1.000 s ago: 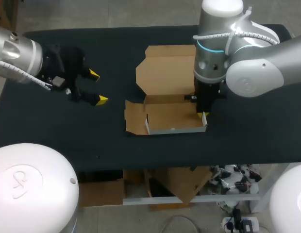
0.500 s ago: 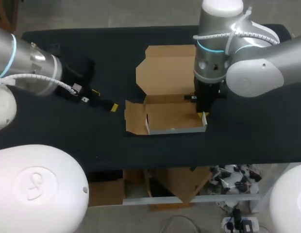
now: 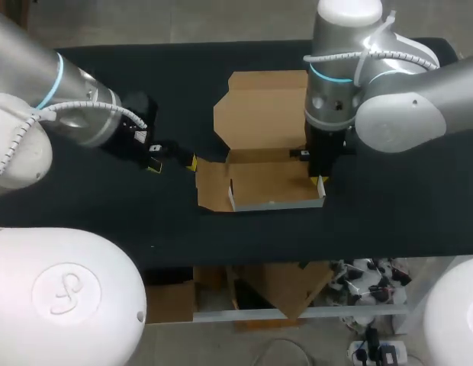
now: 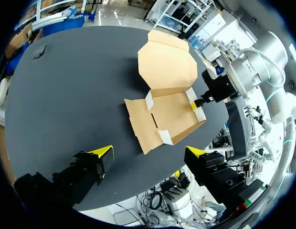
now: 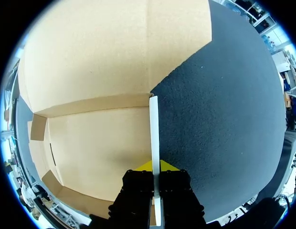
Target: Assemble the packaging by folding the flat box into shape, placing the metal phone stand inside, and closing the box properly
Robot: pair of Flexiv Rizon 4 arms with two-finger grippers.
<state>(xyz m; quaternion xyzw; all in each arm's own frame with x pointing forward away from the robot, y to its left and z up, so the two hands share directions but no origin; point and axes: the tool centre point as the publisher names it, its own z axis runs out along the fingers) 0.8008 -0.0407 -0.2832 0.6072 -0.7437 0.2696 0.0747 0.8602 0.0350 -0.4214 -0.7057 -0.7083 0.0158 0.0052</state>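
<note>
The brown cardboard box (image 3: 259, 114) lies part-folded mid-table, its lid flat at the far side and its shallow tray (image 3: 271, 187) nearer me. My right gripper (image 3: 319, 177) points down at the tray's right side. In the right wrist view it (image 5: 155, 167) is shut on the upright white-edged right side wall (image 5: 154, 129). My left gripper (image 3: 173, 164) is open just left of the box's flat left flap (image 3: 211, 185). In the left wrist view the box (image 4: 167, 114) lies ahead of that gripper (image 4: 150, 151). The small dark metal phone stand shows on the table at the upper left of that view.
Black table cloth (image 3: 91, 206) surrounds the box. The table's front edge (image 3: 244, 259) runs close below the tray. My right arm's big grey links (image 3: 397, 99) hang over the table's right part.
My left arm has swung right across the table, bringing its open gripper up to the box's left flap. The right arm and the box have not moved.
</note>
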